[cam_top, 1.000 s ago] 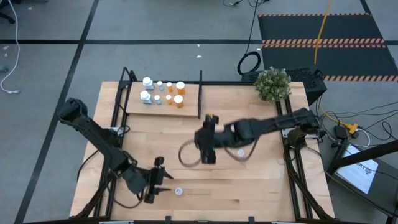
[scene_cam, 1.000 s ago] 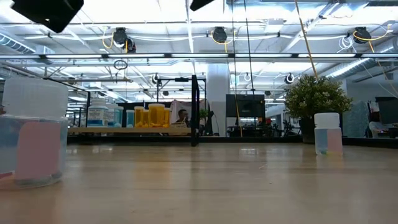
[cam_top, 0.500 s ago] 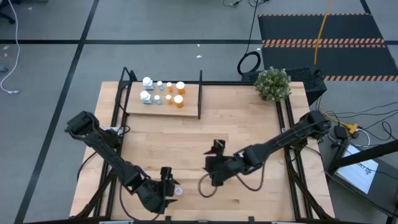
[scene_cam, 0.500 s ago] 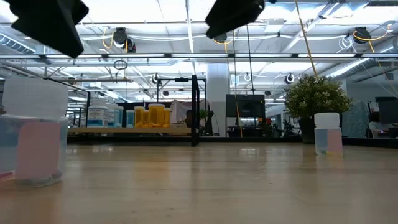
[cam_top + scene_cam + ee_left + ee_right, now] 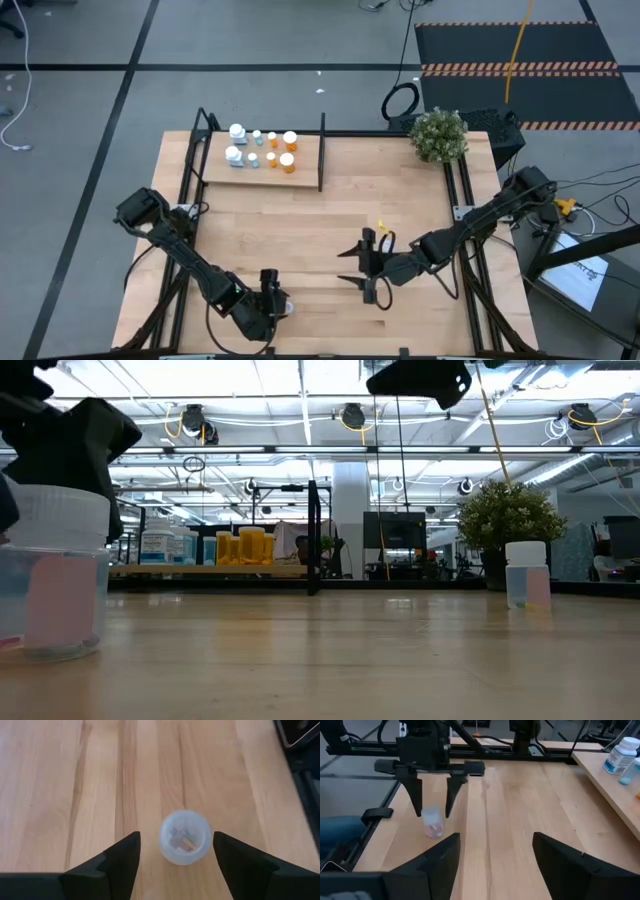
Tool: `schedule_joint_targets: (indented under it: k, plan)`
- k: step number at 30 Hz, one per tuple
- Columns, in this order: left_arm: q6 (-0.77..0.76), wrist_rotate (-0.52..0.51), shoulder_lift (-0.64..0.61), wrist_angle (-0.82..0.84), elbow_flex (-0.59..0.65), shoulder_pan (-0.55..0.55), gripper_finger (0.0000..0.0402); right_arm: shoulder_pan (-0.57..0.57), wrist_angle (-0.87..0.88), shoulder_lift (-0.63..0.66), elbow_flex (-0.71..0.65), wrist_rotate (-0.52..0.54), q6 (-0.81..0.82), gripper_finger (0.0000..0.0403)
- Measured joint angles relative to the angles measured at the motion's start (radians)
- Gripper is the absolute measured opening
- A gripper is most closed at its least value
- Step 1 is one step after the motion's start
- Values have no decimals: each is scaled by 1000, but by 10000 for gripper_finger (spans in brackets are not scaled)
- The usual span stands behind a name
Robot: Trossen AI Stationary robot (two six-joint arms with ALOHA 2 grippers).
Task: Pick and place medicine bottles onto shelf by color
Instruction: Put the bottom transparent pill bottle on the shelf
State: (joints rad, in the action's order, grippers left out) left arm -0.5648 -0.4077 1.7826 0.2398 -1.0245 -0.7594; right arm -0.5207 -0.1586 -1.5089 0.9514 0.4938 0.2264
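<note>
Near the tabletop's 7 o'clock edge, a small pale bottle with a white cap stood upright on bare planks. The left claw hung over it, its two dark fingers spread and flanking the bottle on either side without touching it. Seen from the left wrist, the bottle was a round, translucent cylinder viewed cap-on, sitting between the finger tips with wood showing on both sides. The right wrist view showed that same claw pointing down at a slant, the bottle between its tapered fingers.

Toward 5 o'clock, the right claw hovered above open tabletop, fingers spread and holding nothing, well apart from the bottle.

At 11 o'clock the shelf, a light-wood plank with thin black posts and a black upright divider, carried white bottles at its outer end, small pale ones beside them, and orange bottles nearest the divider. A bushy green plant stood at 1 o'clock.

From table height, the near bottle loomed large, clear-walled with a pink label. A second pale bottle with a white cap stood far across in front of the plant. The tabletop was smooth, pale, jointed wood with nothing between the two bottles.
</note>
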Motion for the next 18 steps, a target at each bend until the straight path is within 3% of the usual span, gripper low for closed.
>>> schedule_joint_targets:
  k: [13,18]
  plan:
    - [33,-3,-2,-17,0,7,147,-5,-25,8,-29,0,7,242]
    - [36,-2,-2,-31,0,12,144,-5,-25,8,-29,0,-3,242]
